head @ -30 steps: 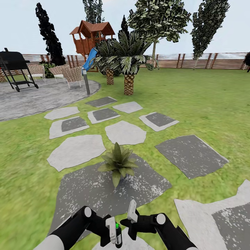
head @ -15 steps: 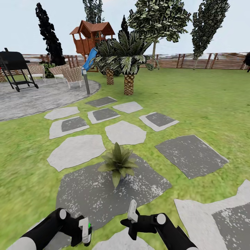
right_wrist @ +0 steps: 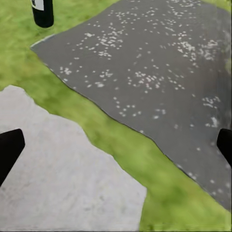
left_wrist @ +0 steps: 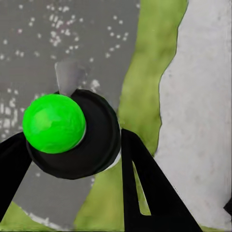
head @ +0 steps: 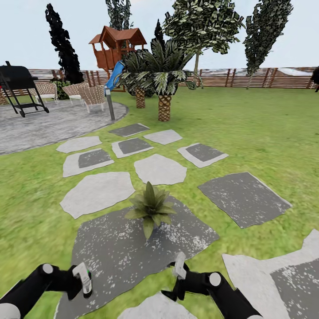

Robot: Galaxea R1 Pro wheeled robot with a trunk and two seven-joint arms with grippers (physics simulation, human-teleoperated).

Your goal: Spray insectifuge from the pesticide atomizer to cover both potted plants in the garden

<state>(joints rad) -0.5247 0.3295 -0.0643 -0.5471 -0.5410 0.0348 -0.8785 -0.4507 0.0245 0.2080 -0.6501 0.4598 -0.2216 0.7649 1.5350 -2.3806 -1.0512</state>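
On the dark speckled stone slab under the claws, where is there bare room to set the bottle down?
Bare speckled surface lies on the dark grey stepping slab between the spiky green potted plant and the left claw. Its far middle, around the plant's leaves, is crowded.

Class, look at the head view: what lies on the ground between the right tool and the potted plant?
Only the dark speckled stepping stone lies between the right tool and the potted plant.

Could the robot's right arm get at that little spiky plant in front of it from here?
Probably yes: the right gripper is open and holds nothing, and nothing stands between it and the potted plant on the dark stepping stone.
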